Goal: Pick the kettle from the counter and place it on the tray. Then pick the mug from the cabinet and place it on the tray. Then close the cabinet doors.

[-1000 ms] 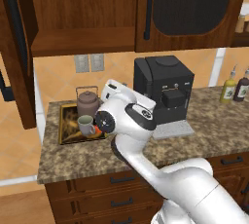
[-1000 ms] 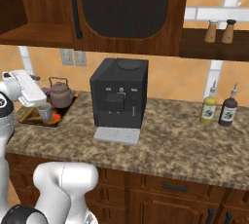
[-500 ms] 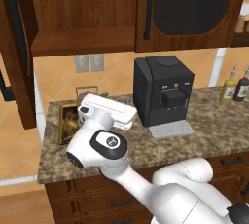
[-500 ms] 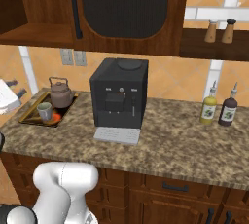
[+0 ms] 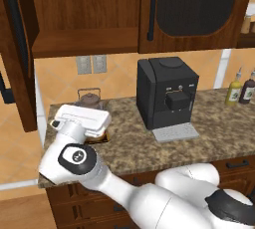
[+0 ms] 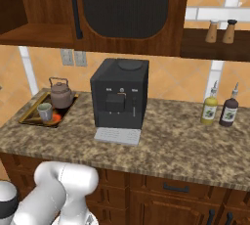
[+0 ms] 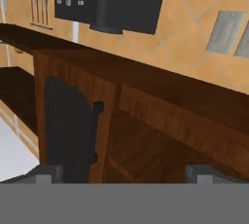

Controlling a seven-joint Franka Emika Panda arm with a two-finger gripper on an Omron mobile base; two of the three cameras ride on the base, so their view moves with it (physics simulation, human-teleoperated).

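Gripper: in our hand view the gripper [image 7: 124,173] has its two tips wide apart with nothing between them, so we read it as open and empty.
Aim: it looks at the cabinet [image 7: 160,121], upside down for us, with one dark-panelled door [image 7: 68,130] and its bar handle [image 7: 95,133] just ahead; we judge this a set-up for pushing doors shut.
Arm: the hand is raised in front of the counter's [image 5: 134,143] left end, clear of the tray.
Kettle: the kettle [image 6: 61,93] stands on the tray [image 6: 30,116], at its back.
Mug: the mug [image 6: 45,112] stands on the tray in front of the kettle, so both placings look done.
Left door: the left door [image 5: 17,49] hangs swung out; we think closing remains.
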